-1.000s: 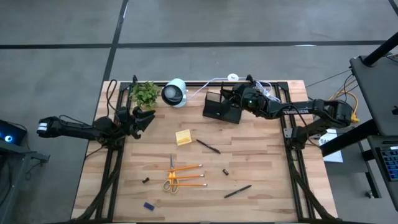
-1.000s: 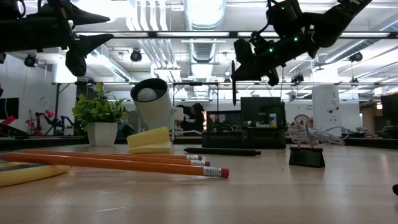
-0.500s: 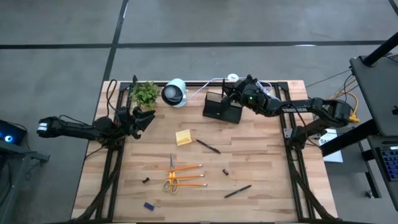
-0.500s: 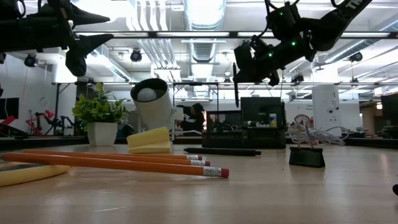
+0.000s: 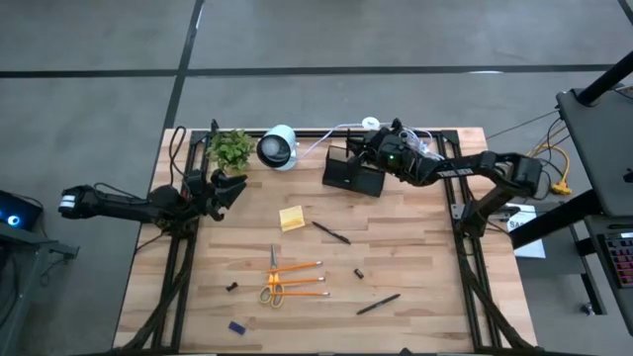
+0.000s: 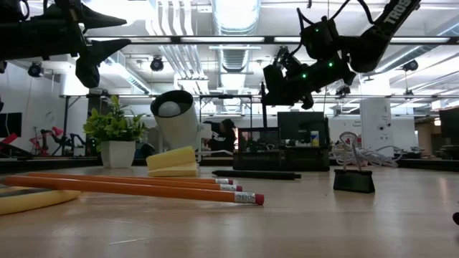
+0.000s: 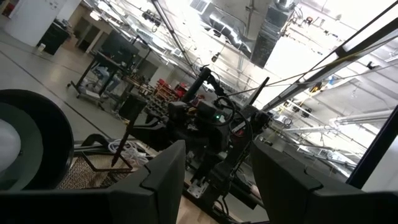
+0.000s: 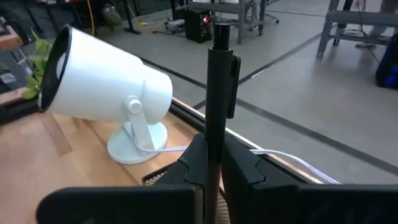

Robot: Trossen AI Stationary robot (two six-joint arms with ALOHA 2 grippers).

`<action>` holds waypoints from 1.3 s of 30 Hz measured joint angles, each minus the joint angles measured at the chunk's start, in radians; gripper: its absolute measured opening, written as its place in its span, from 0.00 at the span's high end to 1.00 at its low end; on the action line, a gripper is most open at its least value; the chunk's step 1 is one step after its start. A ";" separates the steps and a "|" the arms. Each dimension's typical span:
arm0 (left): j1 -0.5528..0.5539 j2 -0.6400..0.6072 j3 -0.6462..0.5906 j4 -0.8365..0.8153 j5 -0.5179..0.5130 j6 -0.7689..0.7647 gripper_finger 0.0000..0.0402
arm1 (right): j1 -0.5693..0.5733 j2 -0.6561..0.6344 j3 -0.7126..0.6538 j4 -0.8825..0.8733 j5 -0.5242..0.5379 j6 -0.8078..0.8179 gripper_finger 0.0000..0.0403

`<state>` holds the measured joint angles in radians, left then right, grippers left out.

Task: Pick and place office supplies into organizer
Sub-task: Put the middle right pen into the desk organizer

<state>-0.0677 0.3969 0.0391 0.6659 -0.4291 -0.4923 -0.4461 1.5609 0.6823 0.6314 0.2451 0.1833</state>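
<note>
The right claw (image 8: 210, 163) is clamped on a black pen (image 8: 214, 93), holding it upright above the black organizer (image 5: 354, 175) at the back of the table (image 5: 415, 257). The left claw (image 5: 229, 188) hangs over the table's left side near the potted plant (image 5: 230, 148), its fingers apart and holding nothing. The sticky-note pad (image 5: 292, 219), scissors (image 5: 272, 282), pencils (image 5: 297, 280) and another pen (image 5: 378, 304) lie on the table

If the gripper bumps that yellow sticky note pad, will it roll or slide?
The yellow sticky note pad looks flat and blocky, so it probably won't roll. Lying on the smooth wooden table, it would likely slide. It looks small, so probably light.
</note>
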 joint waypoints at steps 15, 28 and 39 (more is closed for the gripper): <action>0.000 0.001 0.000 0.000 0.000 -0.001 0.59 | -0.005 0.000 0.000 -0.069 -0.015 -0.070 0.97; 0.000 0.002 0.000 0.000 0.000 -0.002 0.59 | -0.016 -0.001 0.000 -0.101 -0.019 -0.117 0.97; 0.000 0.002 0.000 0.000 0.000 -0.002 0.59 | -0.022 -0.002 0.000 -0.103 -0.037 -0.135 0.97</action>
<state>-0.0680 0.3985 0.0391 0.6655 -0.4293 -0.4939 -0.4680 1.5589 0.6823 0.5289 0.2077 0.0479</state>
